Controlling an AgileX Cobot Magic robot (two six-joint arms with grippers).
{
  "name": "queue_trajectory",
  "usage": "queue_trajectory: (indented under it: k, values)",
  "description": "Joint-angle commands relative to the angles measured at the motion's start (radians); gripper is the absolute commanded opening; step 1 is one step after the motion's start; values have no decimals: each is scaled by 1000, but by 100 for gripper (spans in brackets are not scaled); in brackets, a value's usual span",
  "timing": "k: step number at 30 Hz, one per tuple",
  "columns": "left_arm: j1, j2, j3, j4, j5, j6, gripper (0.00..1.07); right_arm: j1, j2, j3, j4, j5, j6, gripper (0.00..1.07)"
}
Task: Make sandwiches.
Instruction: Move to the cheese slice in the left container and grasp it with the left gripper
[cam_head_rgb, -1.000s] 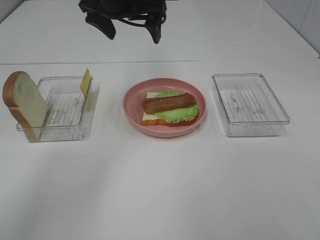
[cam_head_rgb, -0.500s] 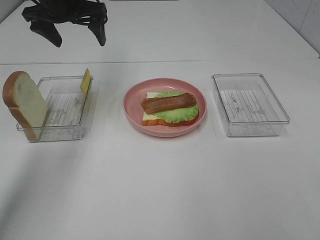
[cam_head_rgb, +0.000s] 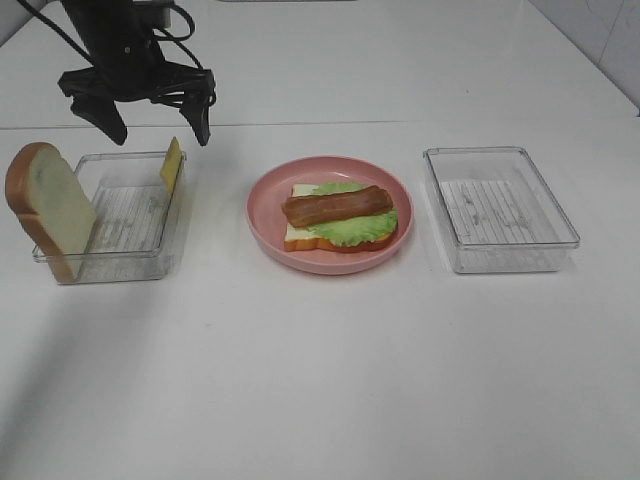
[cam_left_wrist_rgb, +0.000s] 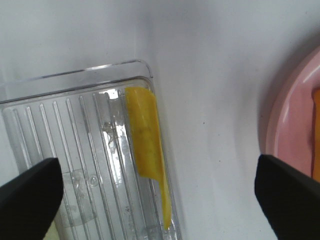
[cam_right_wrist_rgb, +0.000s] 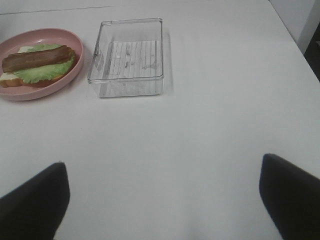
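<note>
An open-faced sandwich lies on the pink plate in the middle: a white bread slice, green lettuce and a bacon strip on top. A yellow cheese slice leans upright against the right wall of the left clear tray. A second bread slice leans on that tray's left end. My left gripper hovers open just behind and above the cheese slice, which lies between its spread fingers. My right gripper is open over bare table, with the sandwich far off.
An empty clear tray stands right of the plate, also seen as the empty tray in the right wrist view. The plate rim shows at the edge of the left wrist view. White tabletop surrounds everything.
My left gripper has travelled left from behind the plate and come down over the left tray near the cheese. Nothing on the table has moved.
</note>
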Motion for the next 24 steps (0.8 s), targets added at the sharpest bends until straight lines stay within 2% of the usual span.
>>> queue_trajectory:
  k: [1, 15, 19, 24]
  values:
    - [-7, 20, 4, -11, 55, 1, 100, -2, -32, 2, -3, -9, -6, 96]
    - [-12, 52, 4, 33, 35, 2, 97, -2, -32, 2, -3, -9, -6, 96]
    - [-12, 52, 4, 36, 34, 3, 88, -2, -32, 2, -3, -9, -6, 96]
    - [-12, 55, 4, 36, 32, 3, 83, -2, -32, 2, -3, -9, -6, 96]
